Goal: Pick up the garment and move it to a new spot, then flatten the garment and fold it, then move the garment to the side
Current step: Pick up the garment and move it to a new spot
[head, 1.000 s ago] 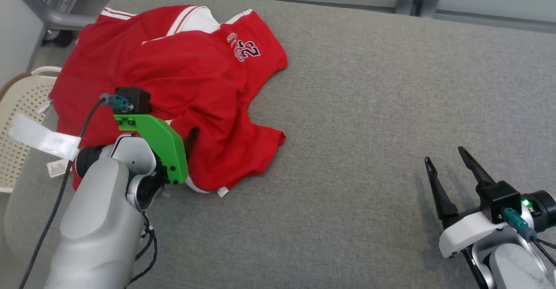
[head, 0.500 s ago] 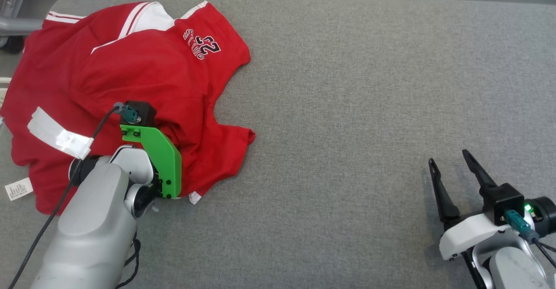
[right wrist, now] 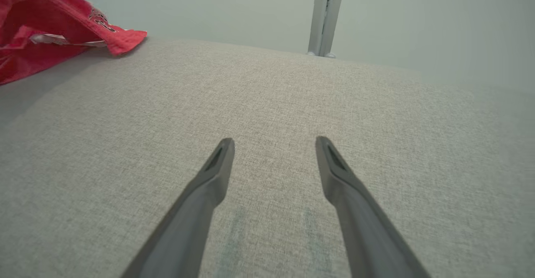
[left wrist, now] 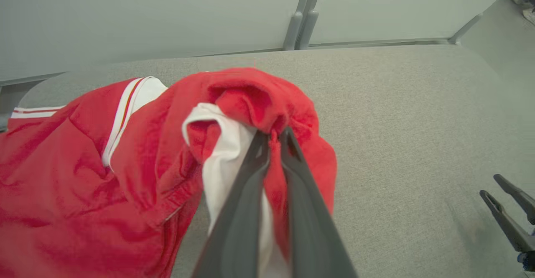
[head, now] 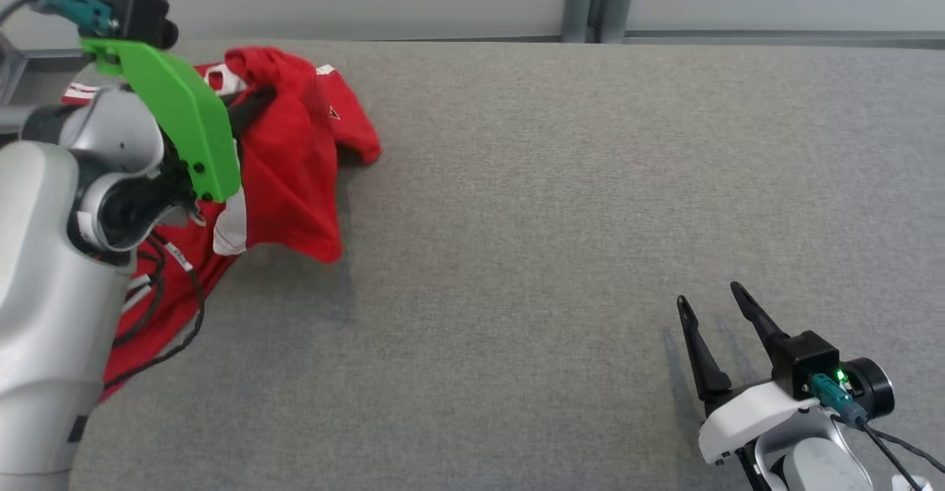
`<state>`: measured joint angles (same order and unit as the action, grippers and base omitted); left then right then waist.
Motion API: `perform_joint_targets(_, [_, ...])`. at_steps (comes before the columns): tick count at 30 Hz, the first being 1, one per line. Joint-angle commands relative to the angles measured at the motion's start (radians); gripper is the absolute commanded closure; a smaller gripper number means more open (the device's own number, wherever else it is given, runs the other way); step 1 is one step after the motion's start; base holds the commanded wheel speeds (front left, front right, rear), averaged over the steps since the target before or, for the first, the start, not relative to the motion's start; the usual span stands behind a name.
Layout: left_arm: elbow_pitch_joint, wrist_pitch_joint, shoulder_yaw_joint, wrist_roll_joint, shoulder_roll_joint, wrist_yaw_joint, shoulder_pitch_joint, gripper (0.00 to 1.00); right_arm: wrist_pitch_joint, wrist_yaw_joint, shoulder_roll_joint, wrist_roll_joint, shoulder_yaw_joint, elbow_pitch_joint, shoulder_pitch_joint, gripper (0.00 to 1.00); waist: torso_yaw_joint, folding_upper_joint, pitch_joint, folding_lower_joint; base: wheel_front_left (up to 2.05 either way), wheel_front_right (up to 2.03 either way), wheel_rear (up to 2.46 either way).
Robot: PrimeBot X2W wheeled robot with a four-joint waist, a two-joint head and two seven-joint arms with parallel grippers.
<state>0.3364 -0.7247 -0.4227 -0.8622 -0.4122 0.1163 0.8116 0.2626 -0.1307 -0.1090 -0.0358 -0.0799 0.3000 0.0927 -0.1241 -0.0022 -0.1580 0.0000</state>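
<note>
Left claw (left wrist: 273,135): closed. The two dark fingers pinch a bunched fold of the red jersey (left wrist: 83,165) between their tips, with red cloth and a band of white trim gathered at the grip. In the head view the claw is raised above the far-left part of the surface (head: 554,218), and the gripped fold forms the highest point of the jersey (head: 295,159).

From the grip, the cloth hangs in loose folds. A white-striped edge lies toward the far-left corner of the surface. One red corner reaches toward the surface centre along the far edge. The lower part of the jersey trails along the left edge, partly behind the left forearm. A green bracket (head: 184,122) on the left wrist carries a black camera module (head: 129,11), and dark cables (head: 159,284) loop down over the cloth.

Right claw (head: 709,295): open, fingers spread, nothing between them. It sits low over the near-right corner of the surface, well apart from the jersey. In the right wrist view the fingers (right wrist: 209,186) point across bare grey fabric.
</note>
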Motion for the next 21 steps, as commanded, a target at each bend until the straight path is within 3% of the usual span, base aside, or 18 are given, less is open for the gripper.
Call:
perform_joint_targets(1, [-0.04, -0.023, 0.017, -0.017, -0.012, -0.018, 0.024, 1.0, 0.004, 0.0, 0.005, -0.007, 0.002, 0.004, 0.007, 0.0, 0.081, 0.0022, 0.022, 0.0, 0.0, 0.0, 0.0])
perform_joint_targets(10, [-0.288, -0.084, 0.012, -0.044, 0.02, -0.095, 0.015, 1.0, 0.004, 0.0, 0.046, -0.025, 0.047, 0.002, -0.006, 0.0, 0.248, 0.0022, 0.015, 0.0, 0.0, 0.0, 0.0])
perform_joint_targets(16, [-0.374, -0.021, -0.075, -0.032, 0.138, -0.127, -0.097, 1.0, 0.004, 0.0, 0.057, -0.047, 0.051, 0.016, -0.026, 0.0, 0.318, 0.0022, 0.001, 0.0, 0.0, 0.0, 0.0])
perform_joint_targets(19, [-0.361, 0.049, -0.111, -0.032, 0.222, -0.14, -0.157, 1.0, 0.004, 0.0, 0.058, -0.07, 0.038, 0.018, -0.028, 0.0, 0.34, 0.0022, -0.002, 0.0, 0.0, 0.0, 0.0])
perform_joint_targets(21, [-0.333, 0.11, -0.12, -0.004, 0.247, -0.154, -0.195, 1.0, 0.004, 0.0, 0.057, -0.078, 0.033, 0.016, -0.028, 0.0, 0.353, 0.0022, -0.003, 0.0, 0.0, 0.0, 0.0])
